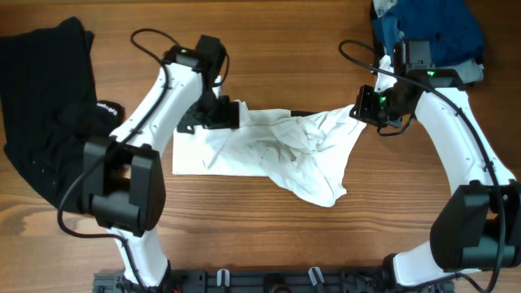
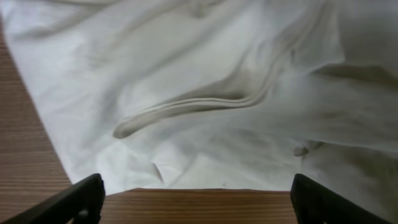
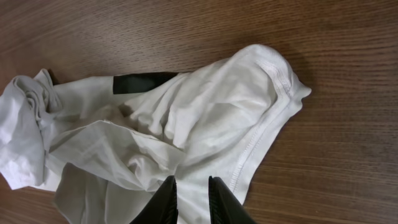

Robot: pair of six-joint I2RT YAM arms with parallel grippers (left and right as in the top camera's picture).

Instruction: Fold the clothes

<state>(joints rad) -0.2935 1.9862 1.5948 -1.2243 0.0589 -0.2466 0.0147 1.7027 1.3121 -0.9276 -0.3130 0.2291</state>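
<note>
A crumpled white garment [image 1: 277, 150] lies spread across the middle of the wooden table. It also shows in the left wrist view [image 2: 205, 93] and in the right wrist view [image 3: 186, 124], where a black label [image 3: 143, 82] marks its far edge. My left gripper [image 1: 232, 114] is open at the garment's upper left edge, its fingers [image 2: 196, 190] wide apart over bare wood beside the hem. My right gripper [image 1: 362, 110] is at the garment's upper right end, its fingers [image 3: 190, 183] nearly together with nothing held between them.
A heap of black clothing [image 1: 49, 106] lies at the far left of the table. A pile of blue clothing [image 1: 431, 28] sits at the back right, behind my right arm. Bare wood [image 1: 244, 228] lies in front of the garment.
</note>
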